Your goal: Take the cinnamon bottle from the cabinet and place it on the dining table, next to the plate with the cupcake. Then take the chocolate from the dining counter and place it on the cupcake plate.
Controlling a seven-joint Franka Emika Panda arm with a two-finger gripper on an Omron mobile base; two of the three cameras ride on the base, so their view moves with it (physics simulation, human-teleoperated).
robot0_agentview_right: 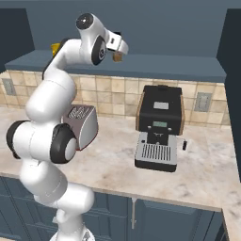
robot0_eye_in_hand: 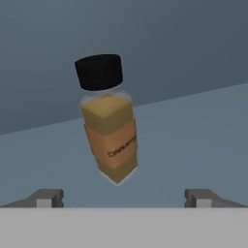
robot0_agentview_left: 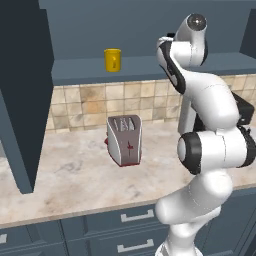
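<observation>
Three views, one after another. From the left base camera, the arm (robot0_agentview_left: 210,145) rises from the lower right and reaches up toward the open cabinet shelf (robot0_agentview_left: 85,70) above the tiled backsplash (robot0_agentview_left: 80,105). A yellow mug (robot0_agentview_left: 113,60) stands on that shelf, well to the left of the arm's upper end. Below, a silver toaster (robot0_agentview_left: 124,139) sits on the marble counter (robot0_agentview_left: 60,185), with drawer fronts (robot0_agentview_left: 135,216) underneath.

From the right base camera, the arm bends up from the lower left, and its hand points at the shelf. Just past the hand a small brownish shape shows — the cinnamon bottle (robot0_agentview_right: 117,57), mostly hidden. On the counter stand the toaster, partly behind the arm, and a black coffee machine (robot0_agentview_right: 159,127) to its right.

In the hand camera, the cinnamon bottle (robot0_eye_in_hand: 109,118) stands on the shelf floor, black cap up, appearing tilted in this rolled view, with an orange label. The gripper (robot0_eye_in_hand: 127,197) is spread wide — its two fingertips (robot0_eye_in_hand: 47,197) sit far apart on either side below the bottle, not touching it.
</observation>
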